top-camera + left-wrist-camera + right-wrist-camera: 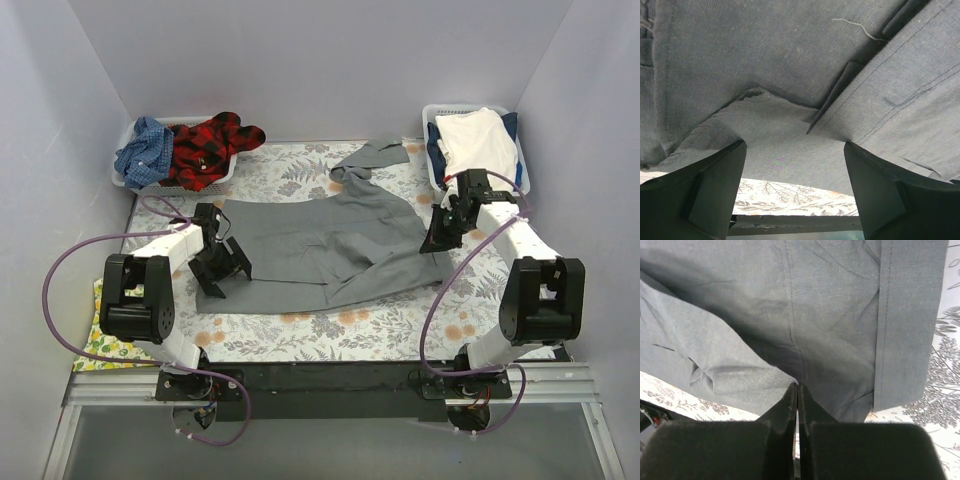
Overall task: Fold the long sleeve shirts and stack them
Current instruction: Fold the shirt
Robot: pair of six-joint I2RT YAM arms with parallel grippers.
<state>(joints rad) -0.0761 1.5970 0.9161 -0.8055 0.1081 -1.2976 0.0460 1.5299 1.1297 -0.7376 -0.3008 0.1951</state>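
Note:
The grey long sleeve shirt [320,240] lies spread across the fern-print table cover, one sleeve [375,158] trailing toward the back. My left gripper [226,270] is open at the shirt's left edge; in the left wrist view [795,145] the grey cloth [790,60] lies between and beyond the wide-apart fingers [710,185]. My right gripper [436,238] is at the shirt's right edge, shut; in the right wrist view [798,386] its tips pinch a fold of the grey cloth [830,315]. A red-black plaid shirt [212,145] and a blue checked shirt [143,150] lie in the back-left basket.
A white basket [127,172] stands at the back left. Another basket [450,110] at the back right holds cream and blue cloth [480,140]. A yellow lemon-print cloth [98,348] hangs at the near left edge. Grey walls enclose three sides.

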